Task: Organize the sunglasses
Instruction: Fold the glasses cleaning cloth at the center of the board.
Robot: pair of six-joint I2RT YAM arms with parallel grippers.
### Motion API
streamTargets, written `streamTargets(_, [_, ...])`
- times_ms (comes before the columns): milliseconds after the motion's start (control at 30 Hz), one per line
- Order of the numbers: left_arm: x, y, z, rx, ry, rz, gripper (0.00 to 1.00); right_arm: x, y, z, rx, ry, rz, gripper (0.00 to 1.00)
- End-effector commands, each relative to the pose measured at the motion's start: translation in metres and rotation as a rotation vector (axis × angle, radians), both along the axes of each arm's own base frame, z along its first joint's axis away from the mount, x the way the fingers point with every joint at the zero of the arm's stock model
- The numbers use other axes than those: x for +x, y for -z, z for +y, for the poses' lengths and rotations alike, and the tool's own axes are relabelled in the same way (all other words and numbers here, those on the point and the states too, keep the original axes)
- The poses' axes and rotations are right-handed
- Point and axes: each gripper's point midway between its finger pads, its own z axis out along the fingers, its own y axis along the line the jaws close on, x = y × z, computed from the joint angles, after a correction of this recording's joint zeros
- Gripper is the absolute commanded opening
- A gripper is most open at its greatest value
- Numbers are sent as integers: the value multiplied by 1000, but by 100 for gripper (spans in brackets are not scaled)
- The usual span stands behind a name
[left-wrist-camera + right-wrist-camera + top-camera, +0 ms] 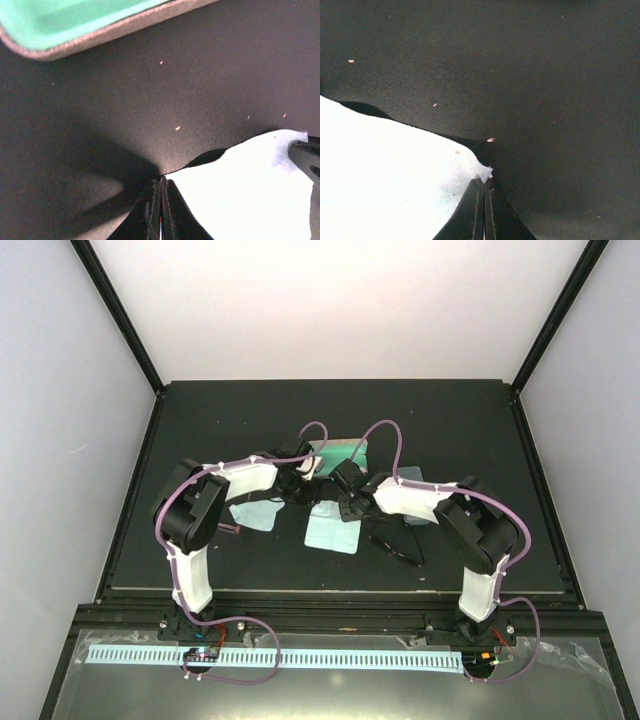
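A light blue cloth [330,528] lies mid-table, and both grippers pinch a corner of it. My left gripper [162,179] is shut on the corner of the cloth [250,195] nearest an open case. My right gripper [484,180] is shut on the other far corner of the cloth [380,180]. From above, the left gripper [308,485] and right gripper [350,508] nearly meet. The black sunglasses [398,543] lie on the mat just right of the cloth, partly under the right arm. A thin reddish piece [228,528] by the left arm may be the other sunglasses.
An open case with a teal lining [340,452] [75,25] sits just beyond the grippers. A second light blue cloth [255,512] lies under the left arm. The black mat [450,430] ends at raised edges on the left and right.
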Motion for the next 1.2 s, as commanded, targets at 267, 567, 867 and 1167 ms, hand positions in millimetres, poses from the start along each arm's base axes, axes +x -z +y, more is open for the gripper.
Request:
streamTargets(267, [-9, -34, 3, -51, -2, -86, 2, 6, -34, 21, 113, -114, -70, 1])
streamTargets(567, [-19, -48, 3, -104, -4, -101, 2, -6, -42, 21, 166, -156, -89, 1])
streamTargets(867, [-45, -46, 4, -156, 21, -53, 1, -32, -34, 23, 243, -227, -35, 1])
streamTargets(1167, [-60, -40, 10, -156, 18, -23, 1, -41, -33, 20, 244, -255, -21, 1])
